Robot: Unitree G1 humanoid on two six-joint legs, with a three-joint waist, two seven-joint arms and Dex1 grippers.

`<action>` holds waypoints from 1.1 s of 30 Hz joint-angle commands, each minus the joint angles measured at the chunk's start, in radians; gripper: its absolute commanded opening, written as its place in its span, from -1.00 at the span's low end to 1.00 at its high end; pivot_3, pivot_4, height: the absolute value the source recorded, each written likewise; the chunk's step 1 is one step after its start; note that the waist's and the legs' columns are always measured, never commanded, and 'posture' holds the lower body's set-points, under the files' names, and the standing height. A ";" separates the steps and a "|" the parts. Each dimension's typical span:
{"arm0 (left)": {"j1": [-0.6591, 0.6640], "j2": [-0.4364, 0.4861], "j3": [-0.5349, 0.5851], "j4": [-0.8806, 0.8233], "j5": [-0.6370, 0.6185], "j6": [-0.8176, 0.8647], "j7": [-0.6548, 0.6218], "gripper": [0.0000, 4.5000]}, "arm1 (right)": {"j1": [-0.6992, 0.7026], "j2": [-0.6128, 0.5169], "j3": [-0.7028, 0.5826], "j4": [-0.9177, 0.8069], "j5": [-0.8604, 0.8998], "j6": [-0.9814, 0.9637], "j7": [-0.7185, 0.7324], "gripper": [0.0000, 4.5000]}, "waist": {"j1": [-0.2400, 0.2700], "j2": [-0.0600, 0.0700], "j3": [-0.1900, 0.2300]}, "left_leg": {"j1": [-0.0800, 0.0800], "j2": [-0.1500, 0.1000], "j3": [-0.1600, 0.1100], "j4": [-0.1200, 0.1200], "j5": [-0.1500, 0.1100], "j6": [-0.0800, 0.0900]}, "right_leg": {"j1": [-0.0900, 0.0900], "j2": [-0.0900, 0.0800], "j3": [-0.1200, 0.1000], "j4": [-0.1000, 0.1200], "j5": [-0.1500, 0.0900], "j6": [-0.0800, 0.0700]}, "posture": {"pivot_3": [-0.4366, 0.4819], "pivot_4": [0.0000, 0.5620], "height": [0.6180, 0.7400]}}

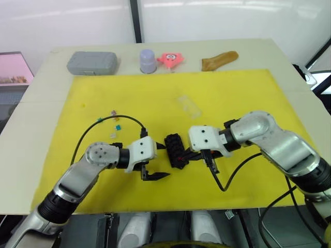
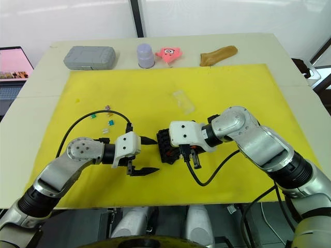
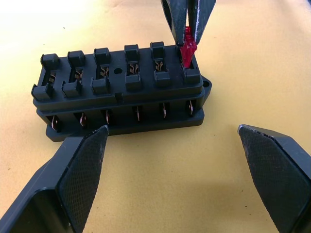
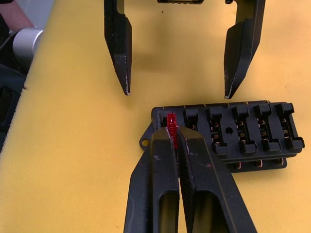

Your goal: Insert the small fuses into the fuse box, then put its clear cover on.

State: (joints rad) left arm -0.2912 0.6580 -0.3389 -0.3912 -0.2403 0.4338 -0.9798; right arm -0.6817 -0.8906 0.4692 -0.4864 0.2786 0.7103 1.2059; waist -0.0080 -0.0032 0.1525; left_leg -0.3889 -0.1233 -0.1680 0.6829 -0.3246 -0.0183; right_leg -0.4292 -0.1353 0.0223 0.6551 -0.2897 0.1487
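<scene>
The left claw (image 2: pixel 143 155) hangs over the yellow mat (image 1: pixel 248 98) toward the desk's (image 1: pixel 36 93) near edge, fingers spread wide and holding nothing, aimed at the fuse box (image 1: pixel 175 150). In the left wrist view both fingertips (image 3: pixel 82 160) stand just short of the box's long side, apart from it, with bare mat between them.

The fuse box lies at the mat's centre, at 3 o'clock from the left claw. The right claw (image 4: pixel 173 133) comes in from 3 o'clock of the box, fingers pressed together on a red fuse (image 3: pixel 187 47) and holding it over the end slot. Whether the fuse has seated cannot be told. The other slots look empty.

At 10 o'clock from the box, well apart, loose small fuses (image 1: pixel 115 124) lie scattered. At 1 o'clock, the clear cover (image 1: pixel 189 106) lies flat, open mat all around it.

Along the far edge, off the mat, sit a grey case (image 1: pixel 92 63), a lilac cup (image 1: pixel 148 61), a pink toy (image 1: pixel 172 59) and a tan piece (image 1: pixel 220 60).
</scene>
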 commanded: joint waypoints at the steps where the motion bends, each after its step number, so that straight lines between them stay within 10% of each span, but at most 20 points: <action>1: -0.016 -0.007 0.013 -0.028 0.001 0.000 0.006 0.99 | 0.003 0.002 -0.004 -0.022 -0.009 -0.018 0.018 -1.00 | 0.001 0.000 0.000 | 0.000 0.000 0.000 0.000 0.000 0.000 | 0.000 0.000 0.000 0.000 0.000 0.000 | -0.05 -0.47 1.00; 29: -0.033 -0.020 0.013 -0.030 0.006 0.011 0.010 0.99 | 0.030 0.020 -0.016 -0.023 -0.037 -0.012 0.022 -1.00 | 0.000 0.000 0.000 | 0.000 0.000 0.000 0.000 0.000 0.000 | 0.000 0.000 0.000 0.000 0.000 0.000 | -0.05 -0.47 1.00; 33: -0.034 -0.020 0.017 -0.030 0.006 0.012 0.009 1.00 | 0.034 0.013 -0.077 -0.039 0.023 -0.005 0.043 -0.35 | 0.000 0.000 0.000 | 0.000 0.000 0.000 0.000 0.000 0.000 | 0.000 0.000 0.000 0.000 0.000 0.000 | -0.05 -0.47 1.00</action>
State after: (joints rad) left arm -0.3111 0.6408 -0.3386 -0.3949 -0.2291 0.4510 -0.9729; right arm -0.6465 -0.8767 0.4617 -0.4871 0.2567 0.7104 1.2364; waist -0.0083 -0.0032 0.1525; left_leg -0.3889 -0.1233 -0.1681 0.6830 -0.3246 -0.0184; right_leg -0.4291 -0.1353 0.0221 0.6553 -0.2897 0.1488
